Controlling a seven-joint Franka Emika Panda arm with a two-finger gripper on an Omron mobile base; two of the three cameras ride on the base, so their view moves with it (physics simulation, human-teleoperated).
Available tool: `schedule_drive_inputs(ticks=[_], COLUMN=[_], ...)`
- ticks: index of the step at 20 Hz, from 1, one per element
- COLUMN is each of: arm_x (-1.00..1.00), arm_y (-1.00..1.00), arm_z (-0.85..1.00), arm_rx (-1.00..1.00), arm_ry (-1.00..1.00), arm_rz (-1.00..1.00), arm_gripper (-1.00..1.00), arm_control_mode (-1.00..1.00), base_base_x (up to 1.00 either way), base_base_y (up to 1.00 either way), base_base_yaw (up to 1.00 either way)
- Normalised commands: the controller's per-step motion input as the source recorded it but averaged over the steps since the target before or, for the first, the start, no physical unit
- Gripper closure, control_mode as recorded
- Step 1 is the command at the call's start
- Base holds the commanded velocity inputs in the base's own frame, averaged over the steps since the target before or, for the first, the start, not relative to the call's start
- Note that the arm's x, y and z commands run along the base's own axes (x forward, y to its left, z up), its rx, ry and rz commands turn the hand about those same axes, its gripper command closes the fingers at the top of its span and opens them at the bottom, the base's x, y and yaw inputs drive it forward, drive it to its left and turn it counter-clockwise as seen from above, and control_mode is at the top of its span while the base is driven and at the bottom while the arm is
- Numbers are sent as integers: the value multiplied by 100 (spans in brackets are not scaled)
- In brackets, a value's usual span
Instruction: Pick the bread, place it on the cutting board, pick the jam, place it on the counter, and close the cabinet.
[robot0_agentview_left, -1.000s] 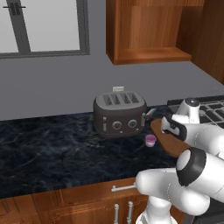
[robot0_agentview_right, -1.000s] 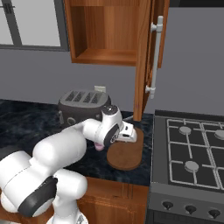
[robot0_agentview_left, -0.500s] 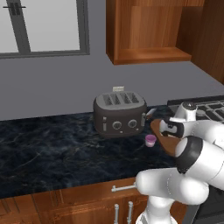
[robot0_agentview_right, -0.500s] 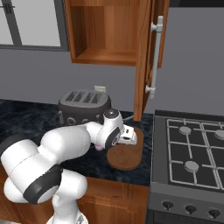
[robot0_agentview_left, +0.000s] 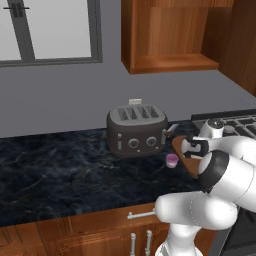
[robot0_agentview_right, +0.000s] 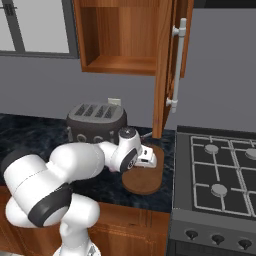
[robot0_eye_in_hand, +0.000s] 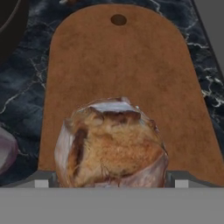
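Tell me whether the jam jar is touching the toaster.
Apart. In the left base view the jam stands on the counter in front of the toaster, with dark stone showing between them.

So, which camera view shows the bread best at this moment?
The hand view: the bread sits large and sharp in the frame, over the cutting board. In both base views the arm and hand cover that spot; the board shows, but I cannot make out the bread there.

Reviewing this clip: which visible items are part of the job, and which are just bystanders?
Job items:
bread
cutting board
jam
counter
cabinet, door open
gripper, around the bread

Bystanders:
toaster
stove
window
lower drawers
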Motion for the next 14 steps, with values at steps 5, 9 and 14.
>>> schedule_drive_inputs(ticks=[5, 9, 14], arm_x=[0, 0, 0], arm_y=[0, 0, 0], arm_z=[-14, -11, -10], arm_rx=[0, 0, 0], arm_ry=[1, 1, 0], arm_rz=[0, 0, 0], arm_gripper=[100, 100, 100], arm_control_mode=[-100, -100, -100], base_base_x=[0, 0, 0], base_base_y=[0, 0, 0], base_base_yaw=[0, 0, 0])
